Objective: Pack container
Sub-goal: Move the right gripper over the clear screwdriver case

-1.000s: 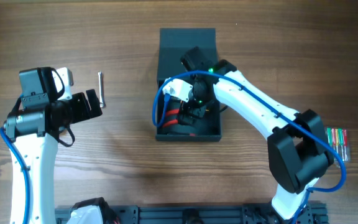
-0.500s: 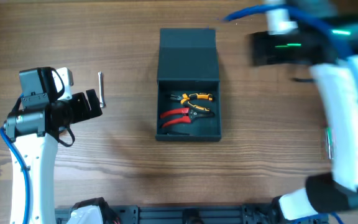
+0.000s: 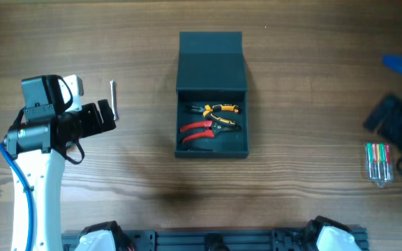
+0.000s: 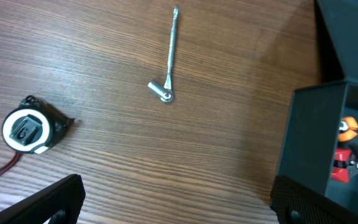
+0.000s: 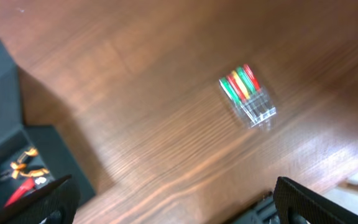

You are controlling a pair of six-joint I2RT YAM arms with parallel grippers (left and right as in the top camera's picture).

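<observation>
Left gripper [image 3: 107,116] reads wide open on my feed. Its fingers [image 4: 53,200] sit at the two bottom corners of the wrist view with only bare table [image 3: 292,199] between them, so it holds nothing. It hangs over the left side of the table, well apart from the container [image 3: 211,143].

A small L-shaped metal key [image 4: 168,59] lies just beside that gripper. A black and white tape measure [image 4: 25,129] lies near it as well.

I see the container in the middle of the table, open, its lid [image 3: 211,61] folded back on the far side. Inside are yellow pliers [image 3: 220,109] and, just on the near side of them, red pliers [image 3: 198,130]. Whether the two pairs touch I cannot tell.

My right gripper [image 3: 388,120] is out at the right edge, blurred from above. Its wrist view shows the fingers [image 5: 42,202] spread wide with nothing gripped. A clear case of screwdrivers [image 5: 247,93] with red, green and yellow handles lies on the table near it, well apart from the container.
</observation>
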